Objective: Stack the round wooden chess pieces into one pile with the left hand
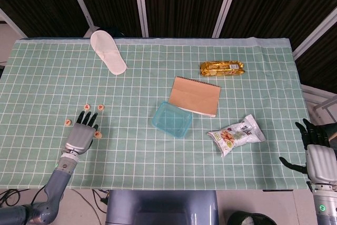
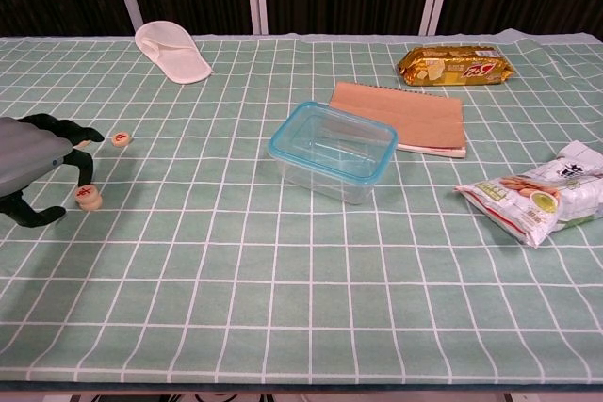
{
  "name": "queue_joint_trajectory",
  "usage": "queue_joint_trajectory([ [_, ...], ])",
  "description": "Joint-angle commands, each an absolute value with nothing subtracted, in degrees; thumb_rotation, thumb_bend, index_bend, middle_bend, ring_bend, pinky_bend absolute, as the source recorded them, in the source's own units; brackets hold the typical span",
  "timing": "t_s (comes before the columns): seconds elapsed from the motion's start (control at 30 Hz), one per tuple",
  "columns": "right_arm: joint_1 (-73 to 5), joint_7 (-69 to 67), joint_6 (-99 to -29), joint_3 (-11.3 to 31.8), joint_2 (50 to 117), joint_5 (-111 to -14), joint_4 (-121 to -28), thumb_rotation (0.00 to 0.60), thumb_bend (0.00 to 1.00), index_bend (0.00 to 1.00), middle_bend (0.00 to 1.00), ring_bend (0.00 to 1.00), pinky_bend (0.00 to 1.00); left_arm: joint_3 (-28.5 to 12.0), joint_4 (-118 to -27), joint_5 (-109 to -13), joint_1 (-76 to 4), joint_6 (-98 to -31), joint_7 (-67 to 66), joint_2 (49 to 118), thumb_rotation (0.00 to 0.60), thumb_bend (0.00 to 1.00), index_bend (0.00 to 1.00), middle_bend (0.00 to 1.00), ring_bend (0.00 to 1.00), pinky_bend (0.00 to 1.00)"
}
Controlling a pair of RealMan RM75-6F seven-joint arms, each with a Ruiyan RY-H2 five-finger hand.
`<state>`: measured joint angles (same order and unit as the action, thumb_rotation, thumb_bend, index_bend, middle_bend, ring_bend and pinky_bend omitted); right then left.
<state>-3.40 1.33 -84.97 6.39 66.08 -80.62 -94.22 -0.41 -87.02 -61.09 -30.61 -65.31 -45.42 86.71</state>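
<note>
Several round wooden chess pieces lie at the near left of the table. In the head view, one piece (image 1: 68,122) is left of my left hand (image 1: 80,132), two pieces (image 1: 87,107) (image 1: 100,107) lie beyond its fingertips, and a stack of two sits by its right side. The chest view shows that near stack (image 2: 89,197) right beside a fingertip (image 2: 85,171), and another piece (image 2: 121,138) farther back. My left hand (image 2: 36,159) rests on the table with fingers spread and curved, holding nothing. At the near right edge my right hand (image 1: 317,154) holds nothing, fingers apart.
A clear plastic box with a blue rim (image 1: 172,119) stands mid-table, with a brown notebook (image 1: 195,96) behind it. A snack bag (image 1: 236,134) lies to the right, a gold biscuit pack (image 1: 221,68) at the back right, and a white slipper (image 1: 108,51) at the back left.
</note>
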Motion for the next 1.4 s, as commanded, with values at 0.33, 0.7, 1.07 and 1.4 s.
queue_joint_trajectory([
  [0.33,-3.4,1.4,-85.0,6.4,66.1,-80.5,-94.3,0.6,0.2,0.11,0.0,0.06,0.0,-0.5,-87.4,-61.8,-30.7,-65.5,-45.5,86.6,0.6,0.35,0.43,0.06,0.0,0.04],
  [0.7,-3.4,1.5,-84.9,6.4,66.1,-80.4,-94.4,0.6,0.2,0.11,0.0,0.06,0.0,-0.5,-87.6,-61.8,-30.7,-65.6,-45.9,86.8,0.6,0.35,0.43,0.06,0.0,0.04],
  [1.07,-3.4,1.6,-84.7,6.4,66.1,-80.3,-94.4,0.6,0.2,0.11,0.0,0.06,0.0,-0.6,-87.9,-61.9,-30.4,-66.0,-45.9,86.2,0.6,0.35,0.43,0.06,0.0,0.04],
  [1.4,-3.4,1.6,-84.8,6.4,66.0,-80.3,-94.5,0.6,0.2,0.11,0.0,0.06,0.0,-2.2,-88.6,-62.2,-29.8,-66.7,-41.5,81.9,0.6,0.35,0.36,0.06,0.0,0.04],
])
